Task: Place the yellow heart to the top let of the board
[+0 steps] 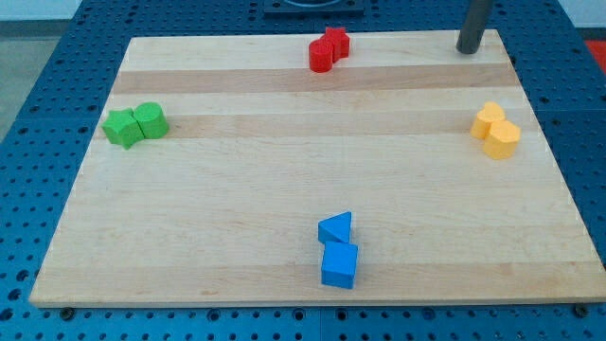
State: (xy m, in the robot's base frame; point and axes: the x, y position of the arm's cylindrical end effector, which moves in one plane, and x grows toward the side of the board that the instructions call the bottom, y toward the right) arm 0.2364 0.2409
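Observation:
Two yellow blocks sit touching at the view's right edge of the wooden board (284, 152): an upper one (489, 119) that looks like the heart, and a lower hexagon-like one (503, 139). My tip (467, 50) rests on the board at the view's top right, well above the yellow pair and apart from it. The rod rises out of the view's top.
Two green blocks (135, 124) sit together at the view's left. Two red blocks (329, 49) sit at the top centre. A blue triangle (335, 228) and a blue cube (339, 265) sit at the bottom centre. Blue perforated table surrounds the board.

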